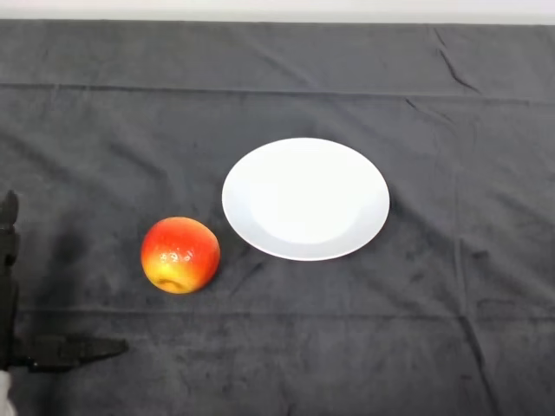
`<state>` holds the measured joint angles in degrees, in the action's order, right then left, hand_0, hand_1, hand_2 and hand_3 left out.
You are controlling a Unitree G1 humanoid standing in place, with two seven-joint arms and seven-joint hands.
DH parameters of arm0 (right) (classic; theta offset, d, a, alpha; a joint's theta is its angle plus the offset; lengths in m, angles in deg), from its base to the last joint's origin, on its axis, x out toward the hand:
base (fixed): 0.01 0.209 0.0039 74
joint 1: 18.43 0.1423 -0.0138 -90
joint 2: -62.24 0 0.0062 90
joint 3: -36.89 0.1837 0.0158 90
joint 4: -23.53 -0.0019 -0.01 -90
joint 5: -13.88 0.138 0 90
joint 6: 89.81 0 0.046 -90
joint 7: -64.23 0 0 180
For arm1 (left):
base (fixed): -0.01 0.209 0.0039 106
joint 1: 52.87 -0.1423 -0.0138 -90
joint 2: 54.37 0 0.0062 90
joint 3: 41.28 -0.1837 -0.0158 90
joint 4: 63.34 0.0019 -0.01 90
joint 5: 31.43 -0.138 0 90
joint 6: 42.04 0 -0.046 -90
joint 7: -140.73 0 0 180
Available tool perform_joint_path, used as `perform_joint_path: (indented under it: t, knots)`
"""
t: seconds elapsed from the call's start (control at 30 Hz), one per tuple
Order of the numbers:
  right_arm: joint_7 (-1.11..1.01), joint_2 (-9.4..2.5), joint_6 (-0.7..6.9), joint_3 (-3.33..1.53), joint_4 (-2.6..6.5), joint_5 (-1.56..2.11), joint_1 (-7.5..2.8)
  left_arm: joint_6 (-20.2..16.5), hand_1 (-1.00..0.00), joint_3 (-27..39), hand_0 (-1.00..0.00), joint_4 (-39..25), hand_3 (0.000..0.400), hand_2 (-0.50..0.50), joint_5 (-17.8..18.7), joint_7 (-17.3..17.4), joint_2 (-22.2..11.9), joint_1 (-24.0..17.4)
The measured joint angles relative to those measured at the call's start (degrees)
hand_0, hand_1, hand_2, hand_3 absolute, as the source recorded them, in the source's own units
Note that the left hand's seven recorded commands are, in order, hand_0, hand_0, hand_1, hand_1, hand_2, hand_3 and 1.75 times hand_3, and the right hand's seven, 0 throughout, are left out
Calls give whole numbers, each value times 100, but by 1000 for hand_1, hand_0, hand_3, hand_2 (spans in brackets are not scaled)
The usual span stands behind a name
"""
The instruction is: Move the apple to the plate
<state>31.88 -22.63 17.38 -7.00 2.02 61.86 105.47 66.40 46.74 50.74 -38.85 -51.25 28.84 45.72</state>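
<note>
Nearest the camera, at the lower left edge, the black left hand [35, 351] is only partly in view: one finger lies low and straight, pointing right across the cloth, and another part rises up the left border. Its fingers [87, 349] look straight and spread apart, holding nothing.

Right of and beyond the hand, well apart from it, the apple [180, 255] sits on the tabletop [451, 329]. It is roundish, with no clear long axis; red over the top, yellow low on the near side. No stem shows.

Just beside the apple, up and to its right, lies the white plate [305, 199], not touching it.

Dark grey wrinkled cloth covers the tabletop; a pale strip of wall [277, 9] runs along the far edge.
</note>
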Motion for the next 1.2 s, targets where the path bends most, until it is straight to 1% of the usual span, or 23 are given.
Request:
perform_joint_path:
  t: [0.17, 0.3, 0.67, 0.73, 0.77, 0.8, 0.83, 0.87, 1.0, 1.2]
  knots:
    - [4, 2, 0, -4, -1, 2, 0, -17, 0, -174, 0, 413, 0, 0, -46, 7, 45, 295]
    - [5, 4, -1, -4, -2, 2, 0, -17, 0, -313, 0, 714, 0, 0, -54, 1, 190, 605]
    - [7, 5, -1, -4, -3, 3, 1, -17, 0, -887, 0, 1299, 0, 0, -50, 0, 434, 1265]
    - [7, 5, -1, -4, -3, 3, 1, -15, 0, -904, 0, 1410, 0, 0, -42, 2, 506, 1343]
    - [7, 5, -1, -4, -3, 3, 0, -14, 0, -910, -184, 1445, 74, -92, -37, 3, 537, 1372]
    - [7, 5, -1, -3, -3, 3, 0, -14, -776, -939, -1000, 1457, 400, -112, -34, 1, 548, 1387]
    - [7, 6, -1, -3, -3, 3, 0, -13, -973, -1014, -1000, 1463, 400, -14, -28, 1, 548, 1409]
    - [7, 6, -1, -3, -3, 4, 0, -13, -1000, -1090, -1000, 1479, 400, 0, -29, 4, 549, 1435]
    - [7, 5, -1, -3, -3, 4, 0, 1, -1000, -1314, -1000, 1536, 400, 0, -28, 9, 573, 1514]
    - [7, 6, -1, -3, -3, 4, 0, 16, -1000, -1315, -1000, 1532, 400, 0, 8, 33, 539, 1529]
